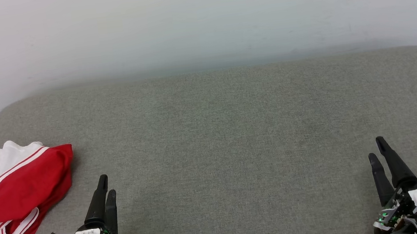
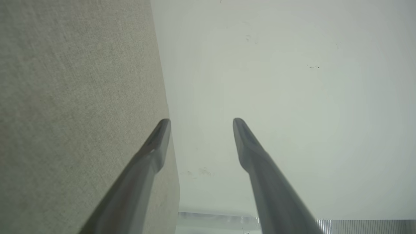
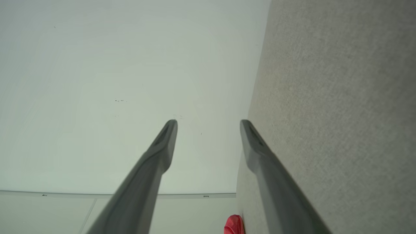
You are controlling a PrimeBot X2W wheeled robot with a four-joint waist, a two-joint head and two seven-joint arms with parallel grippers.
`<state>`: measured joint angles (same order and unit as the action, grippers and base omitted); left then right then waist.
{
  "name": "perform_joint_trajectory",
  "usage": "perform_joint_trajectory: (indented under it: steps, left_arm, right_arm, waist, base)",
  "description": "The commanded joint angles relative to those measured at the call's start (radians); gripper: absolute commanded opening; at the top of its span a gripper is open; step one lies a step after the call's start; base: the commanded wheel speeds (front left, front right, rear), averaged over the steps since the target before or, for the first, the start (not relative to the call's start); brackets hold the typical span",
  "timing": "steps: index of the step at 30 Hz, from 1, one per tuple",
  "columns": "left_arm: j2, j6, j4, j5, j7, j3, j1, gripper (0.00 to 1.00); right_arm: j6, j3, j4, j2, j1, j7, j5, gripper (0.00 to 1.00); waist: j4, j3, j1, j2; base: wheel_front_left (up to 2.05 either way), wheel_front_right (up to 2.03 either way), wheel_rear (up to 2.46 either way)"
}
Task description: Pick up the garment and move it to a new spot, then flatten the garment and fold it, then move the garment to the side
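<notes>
Head view: left tool [image 1: 107, 184], right tool [image 1: 375, 147] point forward, parted.

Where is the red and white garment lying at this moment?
In the head view the garment lies bunched at the left edge of the grey fabric surface, left of the left pincer, not touching it.

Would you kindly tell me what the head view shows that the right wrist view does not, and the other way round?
The head view adds the left gripper, near but clear of the crumpled garment, whose white sleeve and striped trim are plain there. The right wrist view adds a thin seam line low on the wall. Both share the right gripper, open and empty, the grey cushioned surface, the wall, and the garment, just a small red scrap at the wrist view's bottom edge.
</notes>
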<state>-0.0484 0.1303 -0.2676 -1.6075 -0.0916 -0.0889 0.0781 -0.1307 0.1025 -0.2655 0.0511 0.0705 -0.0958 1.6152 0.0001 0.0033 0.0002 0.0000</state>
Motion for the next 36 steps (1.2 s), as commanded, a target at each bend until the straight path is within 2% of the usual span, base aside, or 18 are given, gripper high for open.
perform_joint_trajectory:
  steps: [1, 10, 18, 25, 36]
  left_arm:
    - [-0.001, 0.000, 0.025, 0.007, 0.009, 0.012, 0.022, 1.00]
    - [-0.002, 0.000, 0.072, 0.057, 0.054, 0.046, 0.024, 1.00]
    - [-0.002, 0.000, 0.117, 0.159, 0.088, 0.055, 0.016, 1.00]
    - [-0.002, 0.000, 0.143, 0.322, 0.116, 0.069, 0.010, 1.00]
    - [-0.002, 0.000, 0.178, 0.568, 0.156, 0.082, 0.003, 1.00]
  right_arm:
    - [0.000, -0.007, 0.026, 0.001, 0.014, 0.009, -0.006, 1.00]
    - [0.000, -0.037, 0.063, 0.006, 0.002, 0.052, -0.030, 1.00]
    - [0.000, -0.047, 0.076, 0.015, -0.006, 0.091, -0.128, 1.00]
    - [0.000, -0.039, 0.113, 0.012, -0.013, 0.119, -0.295, 1.00]
    - [0.000, -0.035, 0.176, 0.004, -0.028, 0.159, -0.643, 1.00]
  waist:
    - [0.000, 0.000, -0.0001, 0.0000]
    - [0.002, 0.000, -0.0001, 0.0000]
    - [0.006, -0.002, -0.0001, 0.0000]
    - [0.008, -0.003, -0.0001, 0.0000]
    - [0.012, -0.002, -0.0001, 0.0000]
  base:
    - [0.00, 0.00, 0.00]
    - [0.00, 0.00, 0.00]
    - [0.00, 0.00, 0.00]
    - [0.00, 0.00, 0.00]
    - [0.00, 0.00, 0.00]
